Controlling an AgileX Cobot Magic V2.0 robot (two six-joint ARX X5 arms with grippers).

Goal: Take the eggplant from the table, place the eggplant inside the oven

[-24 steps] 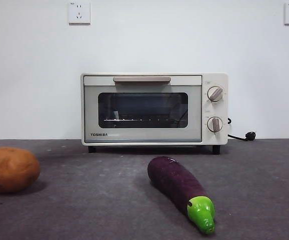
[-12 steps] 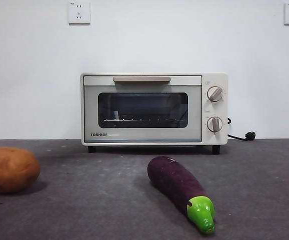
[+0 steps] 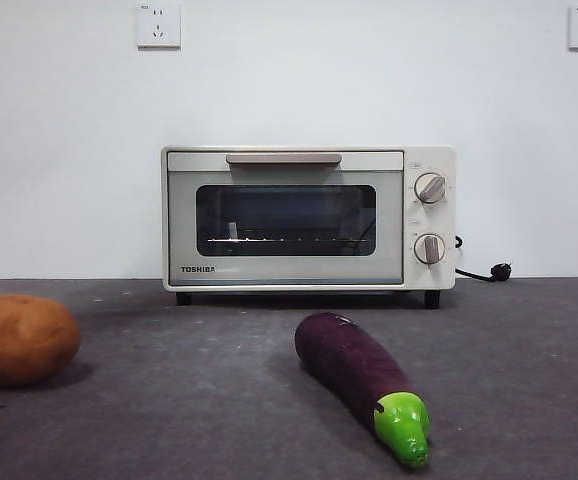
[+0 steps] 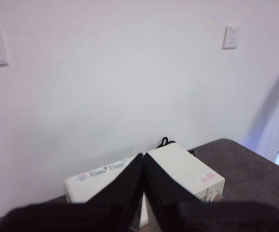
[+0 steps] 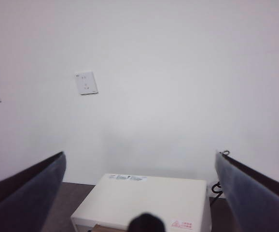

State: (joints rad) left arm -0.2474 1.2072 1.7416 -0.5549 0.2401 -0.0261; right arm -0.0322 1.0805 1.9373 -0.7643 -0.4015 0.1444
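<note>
The dark purple eggplant (image 3: 354,368) lies on the grey table (image 3: 199,400) right of centre, its green stem cap (image 3: 404,426) toward the camera. Behind it stands the cream-white oven (image 3: 309,218) with its door closed; its top also shows in the left wrist view (image 4: 144,179) and the right wrist view (image 5: 146,200). My left gripper (image 4: 143,157) is held high above the oven, jaws pressed together on nothing. My right gripper (image 5: 139,159) also hangs high, jaws spread wide apart and empty. Neither arm appears in the front view.
An orange-brown potato (image 3: 19,338) sits at the left of the table. The oven's black power cord and plug (image 3: 484,272) trail to its right along the wall. Wall sockets (image 3: 158,25) are mounted high on the white wall.
</note>
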